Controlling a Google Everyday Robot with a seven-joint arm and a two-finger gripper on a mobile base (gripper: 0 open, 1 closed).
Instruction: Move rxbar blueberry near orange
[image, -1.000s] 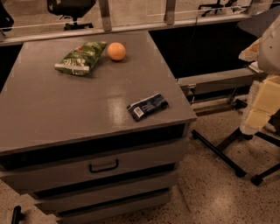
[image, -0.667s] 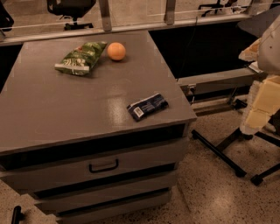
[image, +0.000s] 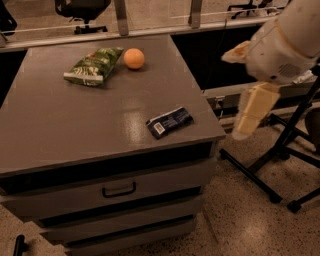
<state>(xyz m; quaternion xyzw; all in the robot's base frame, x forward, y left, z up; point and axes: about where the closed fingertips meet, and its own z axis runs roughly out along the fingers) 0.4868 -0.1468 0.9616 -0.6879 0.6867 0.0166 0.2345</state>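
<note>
The rxbar blueberry (image: 169, 121) lies flat on the grey cabinet top (image: 75, 125) near its front right corner, with its white label patch at the left end. The orange (image: 134, 58) sits at the back of the top, right of centre. My gripper (image: 251, 112) hangs off the right side of the cabinet, over the floor. It is to the right of the bar and apart from it. It holds nothing that I can see.
A green chip bag (image: 92, 66) lies just left of the orange. The cabinet has drawers with a handle (image: 119, 190) at the front. A black stand with splayed legs (image: 280, 155) is on the floor to the right. A rail (image: 150, 32) runs behind the cabinet.
My arm and gripper have moved left, closer to the cabinet's right edge. The bar, the orange and the chip bag have not moved.
</note>
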